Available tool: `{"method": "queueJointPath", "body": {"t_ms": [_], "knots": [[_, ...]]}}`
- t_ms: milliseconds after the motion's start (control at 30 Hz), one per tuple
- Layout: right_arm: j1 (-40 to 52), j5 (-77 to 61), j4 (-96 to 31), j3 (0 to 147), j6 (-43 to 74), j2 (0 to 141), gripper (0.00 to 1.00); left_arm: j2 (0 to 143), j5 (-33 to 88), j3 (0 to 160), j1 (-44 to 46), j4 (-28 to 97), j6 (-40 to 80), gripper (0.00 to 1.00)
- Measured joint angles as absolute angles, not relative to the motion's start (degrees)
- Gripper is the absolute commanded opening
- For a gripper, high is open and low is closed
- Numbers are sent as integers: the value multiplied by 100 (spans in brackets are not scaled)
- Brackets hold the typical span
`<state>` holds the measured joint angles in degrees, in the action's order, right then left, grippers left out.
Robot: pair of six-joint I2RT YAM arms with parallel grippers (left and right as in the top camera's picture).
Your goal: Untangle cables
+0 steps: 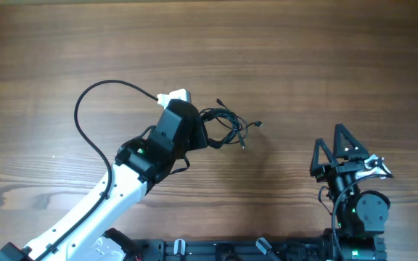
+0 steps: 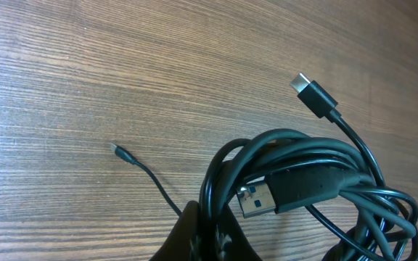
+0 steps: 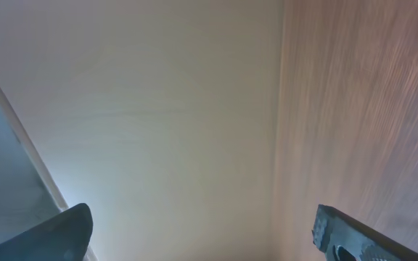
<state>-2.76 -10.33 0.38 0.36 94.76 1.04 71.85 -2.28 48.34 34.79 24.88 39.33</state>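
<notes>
L gripper pinches 1 tangle, 3 plugs

Matt brown wood-grain table. Tangled cables at five o'clock wear smooth, slightly glossy black plastic sheaths; one USB plug shows a shiny metal shell.

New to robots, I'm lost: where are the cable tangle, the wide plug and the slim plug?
cable tangle [image 1: 223,125], overhead view, its bunched loops.
wide plug [image 2: 300,187], left wrist view, its black body.
slim plug [image 2: 316,94], left wrist view, its black body.
</notes>
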Motion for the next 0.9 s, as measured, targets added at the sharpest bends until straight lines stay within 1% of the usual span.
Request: {"method": "queueJointPath", "body": {"t_ms": [100, 167, 233, 333, 433, 500, 567, 667, 767, 833, 900], "knots": [[-276, -1542, 128, 36, 7712, 316, 100, 7185, -228, 4834, 3479, 2486, 3959, 4], [-276, -2049, 145, 36, 6792, 550, 100, 7185, -228, 4834, 3479, 2488, 4045, 4], [-276, -2600, 154, 36, 6281, 812, 99, 7185, -228, 4834, 3479, 2534, 4285, 4], [-276, -2982, 156, 40, 5621, 1013, 99, 7188, -231, 4834, 3479, 2445, 4528, 4], [-276, -3238, -217, 233, 4980, 1533, 99, 7188, -228, 4834, 3479, 2246, 4672, 4], [-276, -3293, -558, 628, 4698, 1868, 99, 7188, -228, 4834, 3479, 2115, 4742, 4], [-276, -3297, -1328, 1588, 4425, 2453, 100, 7185, -235, 4834, 3479, 2056, 4829, 4], [-276, -3452, -2104, 2624, 4252, 3170, 100, 7188, -331, 4834, 3479, 2051, 4904, 4], [-276, -4206, -2005, 3035, 4235, 3918, 100, 7188, -377, 4834, 3479, 2053, 4993, 4], [-228, -4818, -1918, 3048, 4289, 4351, 100, 7188, -386, 4834, 3479, 2056, 5028, 4], [-84, -5137, -1905, 3048, 4346, 4641, 99, 7188, -390, 4834, 3479, 2056, 5033, 4]]}}
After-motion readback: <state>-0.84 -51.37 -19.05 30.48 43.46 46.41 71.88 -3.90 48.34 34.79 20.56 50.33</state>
